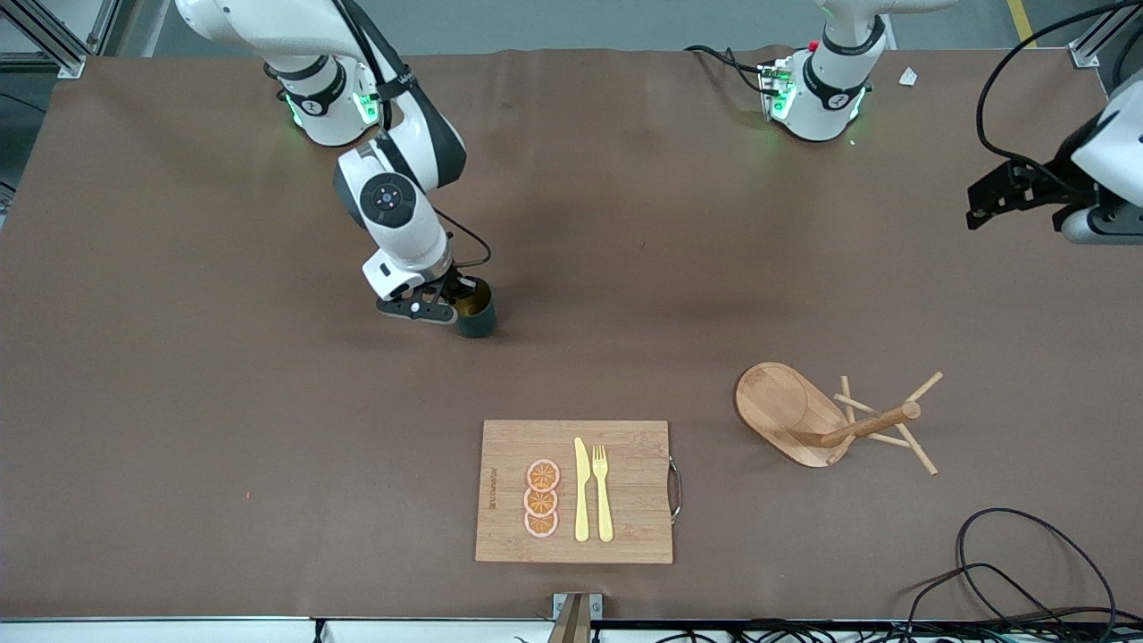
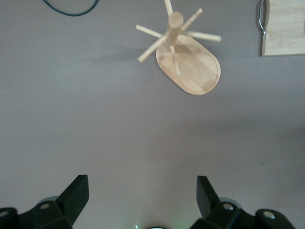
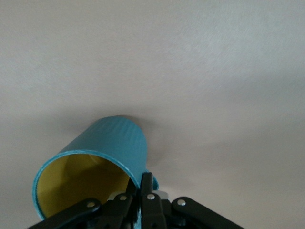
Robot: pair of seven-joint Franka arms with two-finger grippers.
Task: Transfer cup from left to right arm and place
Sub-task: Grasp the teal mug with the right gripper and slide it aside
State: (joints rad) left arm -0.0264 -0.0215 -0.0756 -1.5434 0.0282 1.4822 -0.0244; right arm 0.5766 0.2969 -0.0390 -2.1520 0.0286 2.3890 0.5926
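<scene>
1. The right gripper (image 1: pixel 449 302) has its fingers clamped on the rim of the cup (image 1: pixel 477 311), which stands on the table (image 1: pixel 179 402) at about 11 o'clock from the board (image 1: pixel 625 446).
2. The left gripper (image 2: pixel 142 195) waits, fingers spread wide and empty.
3. Next, I judge: keep hold and move the cup.
4. The cup is ribbed teal with a yellow inside.

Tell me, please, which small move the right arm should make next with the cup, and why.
Probably a short carry sideways. The right gripper is shut on the rim of the cup, one finger inside and one outside, and the cup appears to sit on the table. The left gripper is open, up over its own end of the table, and does not hold it. With its rim gripped, the cup can be moved.
</scene>
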